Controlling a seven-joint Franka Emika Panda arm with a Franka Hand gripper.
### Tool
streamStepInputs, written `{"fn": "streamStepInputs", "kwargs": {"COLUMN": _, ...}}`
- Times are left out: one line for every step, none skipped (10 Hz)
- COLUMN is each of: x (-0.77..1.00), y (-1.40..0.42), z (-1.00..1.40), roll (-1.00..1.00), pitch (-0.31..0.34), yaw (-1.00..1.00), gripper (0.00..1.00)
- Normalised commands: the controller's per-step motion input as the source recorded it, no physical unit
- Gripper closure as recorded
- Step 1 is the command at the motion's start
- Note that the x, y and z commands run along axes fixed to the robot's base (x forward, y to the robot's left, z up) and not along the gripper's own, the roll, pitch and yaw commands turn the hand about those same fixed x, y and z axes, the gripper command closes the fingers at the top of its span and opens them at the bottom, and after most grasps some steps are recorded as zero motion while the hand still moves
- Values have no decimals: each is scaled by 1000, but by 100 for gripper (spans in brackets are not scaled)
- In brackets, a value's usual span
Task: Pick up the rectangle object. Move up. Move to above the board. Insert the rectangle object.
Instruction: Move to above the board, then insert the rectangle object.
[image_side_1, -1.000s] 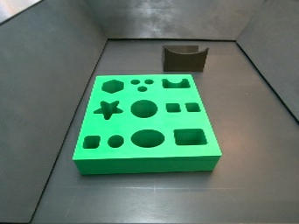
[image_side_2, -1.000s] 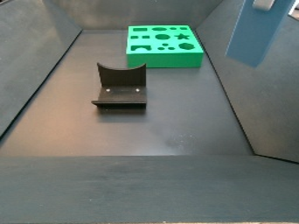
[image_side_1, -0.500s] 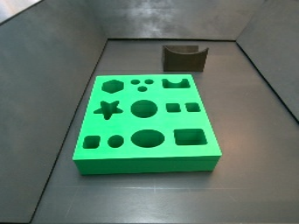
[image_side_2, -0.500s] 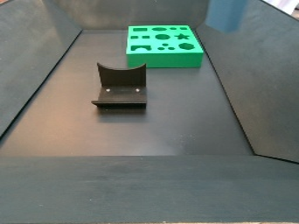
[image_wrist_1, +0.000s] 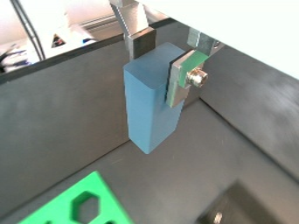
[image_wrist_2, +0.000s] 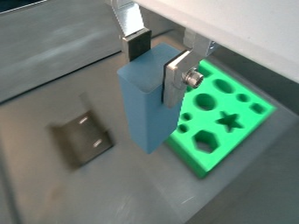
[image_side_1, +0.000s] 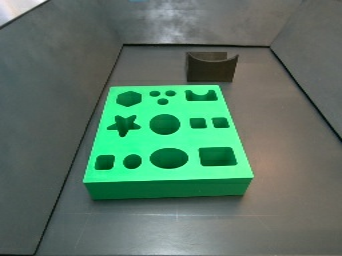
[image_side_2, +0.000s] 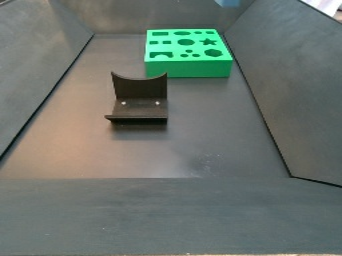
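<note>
My gripper (image_wrist_1: 160, 58) is shut on the rectangle object (image_wrist_1: 152, 101), a slim light-blue block that hangs upright between the fingers high above the floor; it shows in both wrist views, gripper (image_wrist_2: 156, 58) and block (image_wrist_2: 145, 109). The green board (image_wrist_2: 222, 118) with its shaped holes lies far below, off to one side of the block. A corner of the board also shows in a wrist view (image_wrist_1: 79, 204). In both side views the board (image_side_1: 167, 135) (image_side_2: 187, 49) lies flat on the floor; the gripper is out of view there, and only the block's lower tip shows at the top edge of one.
The dark fixture (image_side_2: 135, 99) stands on the floor apart from the board and also shows in other views (image_side_1: 211, 65) (image_wrist_2: 80, 140). Sloping grey walls (image_side_1: 54, 60) enclose the dark floor (image_side_2: 174, 140).
In a side view the light-blue block moved up and left from the upper right, and only its tip still shows at the top edge. The board and the fixture have not moved.
</note>
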Motion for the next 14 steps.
{"fn": "streamStepInputs", "kwargs": {"x": 333, "y": -1000, "z": 155, "roll": -47, "pitch": 245, "yaw": -678, "gripper": 100}}
{"fn": "streamStepInputs", "kwargs": {"x": 339, "y": -1000, "z": 157, "roll": -48, "pitch": 212, "yaw": -444, "gripper": 100}}
{"fn": "streamStepInputs", "kwargs": {"x": 349, "y": -1000, "z": 161, "roll": -41, "pitch": 178, "yaw": -219, "gripper": 100}}
{"fn": "streamStepInputs", "kwargs": {"x": 357, "y": -1000, "z": 163, "roll": -42, "pitch": 163, "yaw": -141, "gripper": 100}}
{"fn": "streamStepInputs", "kwargs": {"x": 370, "y": -1000, "z": 166, "roll": -14, "pitch": 146, "yaw": -46, "gripper": 100}}
{"fn": "streamStepInputs", "kwargs": {"x": 390, "y": -1000, "z": 168, "roll": -9, "pitch": 138, "yaw": -15, "gripper": 100}}
{"fn": "streamStepInputs", "kwargs": {"x": 381, "y": -895, "z": 158, "roll": -6, "pitch": 136, "yaw": 1, "gripper": 100}}
{"fn": "streamStepInputs", "kwargs": {"x": 251, "y": -538, "z": 105, "roll": -2, "pitch": 132, "yaw": 3, "gripper": 100}}
{"fn": "streamStepInputs", "kwargs": {"x": 165, "y": -299, "z": 68, "roll": 5, "pitch": 117, "yaw": 4, "gripper": 100}}
{"fn": "streamStepInputs", "kwargs": {"x": 105, "y": -169, "z": 46, "roll": 6, "pitch": 83, "yaw": 7, "gripper": 100}}
{"fn": "streamStepInputs", "kwargs": {"x": 14, "y": 0, "z": 0, "roll": 0, "pitch": 6, "yaw": 0, "gripper": 100}}
{"fn": "streamStepInputs", "kwargs": {"x": 311, "y": -46, "z": -31, "roll": 13, "pitch": 57, "yaw": -37, "gripper": 100}}
{"fn": "streamStepInputs", "kwargs": {"x": 503, "y": -123, "z": -91, "roll": 37, "pitch": 23, "yaw": -280, "gripper": 100}}
{"fn": "streamStepInputs", "kwargs": {"x": 411, "y": -109, "z": -100, "roll": 10, "pitch": 0, "yaw": -609, "gripper": 100}}
